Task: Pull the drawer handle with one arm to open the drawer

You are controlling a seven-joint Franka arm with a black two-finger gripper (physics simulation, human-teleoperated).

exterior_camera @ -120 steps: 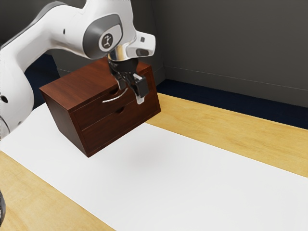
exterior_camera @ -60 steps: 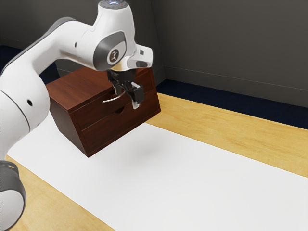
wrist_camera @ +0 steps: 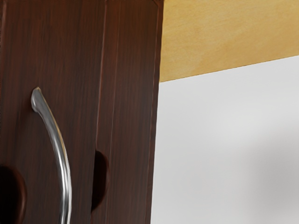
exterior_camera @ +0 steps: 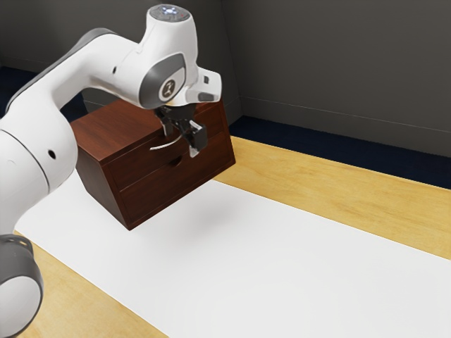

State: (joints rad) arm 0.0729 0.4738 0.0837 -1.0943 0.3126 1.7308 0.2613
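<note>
A dark, glossy wood-grain drawer cabinet (exterior_camera: 151, 176) sits on a white mat (exterior_camera: 282, 260) over a pale wooden table (exterior_camera: 338, 183). The black gripper (exterior_camera: 182, 134) hangs at its curved silver handle (exterior_camera: 165, 144), fingers seemingly spread. The wrist view adds the handle's polished arc and a rounded notch (wrist_camera: 99, 179) beside it.

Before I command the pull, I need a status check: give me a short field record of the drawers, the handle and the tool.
dark brown wooden cabinet: two drawers, sits on the white mat
top drawer: shut, front flush
curved silver metal handle: on the top drawer
black two-finger tool: open, at the handle's end toward the exterior view's right; grasp not confirmed
lower drawer: shut
light wooden table: under the mat
</note>
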